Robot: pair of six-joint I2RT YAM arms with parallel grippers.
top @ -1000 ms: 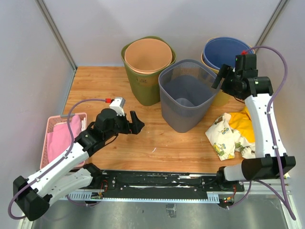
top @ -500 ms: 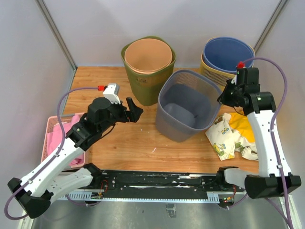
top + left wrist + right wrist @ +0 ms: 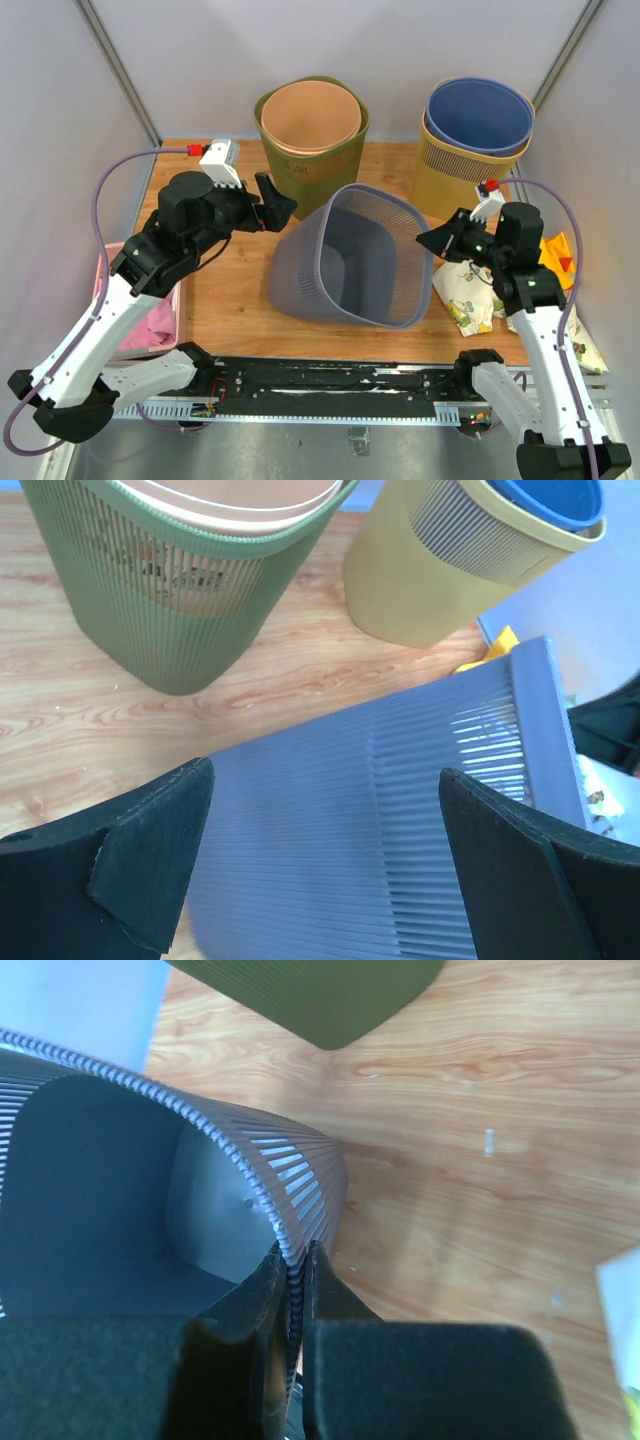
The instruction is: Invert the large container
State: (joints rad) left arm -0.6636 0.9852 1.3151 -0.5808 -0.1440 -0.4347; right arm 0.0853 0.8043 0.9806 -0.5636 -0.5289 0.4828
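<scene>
The large container is a grey-blue slatted bin, tipped over with its mouth facing up and toward the right. My right gripper is shut on its right rim; the right wrist view shows the ribbed rim pinched between the two fingers of that gripper. My left gripper hovers open at the bin's far-left side. In the left wrist view the bin's slatted wall lies below and between the wide-apart fingers of the left gripper, without touching them.
A green bin with a peach bin inside stands at the back. A yellow bin holding a blue one stands at the back right. Patterned and yellow cloth lies at the right. A pink basket sits at the left under my left arm.
The right gripper shut on the bin's rim and pulled it nearer, tipping the bin from upright toward the right. The left gripper rose, staying open.
</scene>
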